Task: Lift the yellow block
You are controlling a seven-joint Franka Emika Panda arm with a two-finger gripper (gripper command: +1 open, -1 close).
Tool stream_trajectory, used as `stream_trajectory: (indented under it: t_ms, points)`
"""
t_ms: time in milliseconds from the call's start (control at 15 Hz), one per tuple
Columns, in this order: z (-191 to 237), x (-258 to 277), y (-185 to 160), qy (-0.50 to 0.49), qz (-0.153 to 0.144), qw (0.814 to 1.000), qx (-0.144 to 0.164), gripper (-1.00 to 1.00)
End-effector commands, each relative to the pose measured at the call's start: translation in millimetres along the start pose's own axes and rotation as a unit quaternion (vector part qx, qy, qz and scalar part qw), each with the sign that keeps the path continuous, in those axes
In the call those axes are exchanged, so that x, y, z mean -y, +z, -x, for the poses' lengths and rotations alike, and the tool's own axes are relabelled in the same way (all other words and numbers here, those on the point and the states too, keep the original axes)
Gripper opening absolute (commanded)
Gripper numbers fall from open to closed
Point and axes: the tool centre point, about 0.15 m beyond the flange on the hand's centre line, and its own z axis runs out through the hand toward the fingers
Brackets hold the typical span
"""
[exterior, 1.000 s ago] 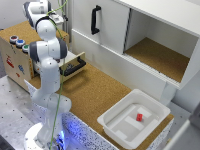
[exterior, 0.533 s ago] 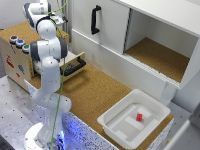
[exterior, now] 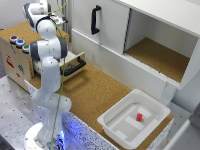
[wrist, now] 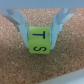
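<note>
In the wrist view the yellow block (wrist: 40,41), a small bright yellow cube marked with a T and an S, sits between the two light fingers (wrist: 22,31) of my gripper (wrist: 40,43). The fingers press against its two sides, with the cork surface behind it. I cannot tell whether the block touches the cork. In the exterior view the arm (exterior: 47,50) reaches up to the far left corner, and the gripper and block are hidden behind it there.
A white tray (exterior: 150,107) holding a small red block (exterior: 139,117) stands at the exterior view's lower right. A white cabinet with a black handle (exterior: 94,20) and an open compartment (exterior: 160,55) runs along the back. A wooden box (exterior: 15,55) and a drawer (exterior: 75,65) are beside the arm.
</note>
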Motion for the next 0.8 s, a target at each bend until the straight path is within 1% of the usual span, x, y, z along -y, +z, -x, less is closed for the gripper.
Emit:
stream_trajectory:
  t_ms: [0, 133, 200, 333, 400, 533, 667, 733]
  points:
    - [52.9, 20.9, -55.3, 0.128, -0.036, 0.990, -0.045, -1.00]
    - [87.0, 38.9, -61.7, 0.184, -0.035, 0.981, -0.051, -1.00]
    - [105.1, 47.5, -63.0, 0.213, -0.036, 0.975, -0.049, -1.00]
    - [141.8, 56.7, -61.8, 0.271, -0.035, 0.961, -0.042, -1.00]
    - [164.9, 58.4, -61.2, 0.310, -0.036, 0.949, -0.046, -1.00]
    - [204.9, 59.3, -58.1, 0.368, -0.039, 0.927, -0.061, -1.00]
    - [239.8, 56.8, -51.2, 0.409, -0.034, 0.909, -0.072, -1.00]
    - [260.3, 52.7, -47.8, 0.426, -0.029, 0.900, -0.084, -1.00]
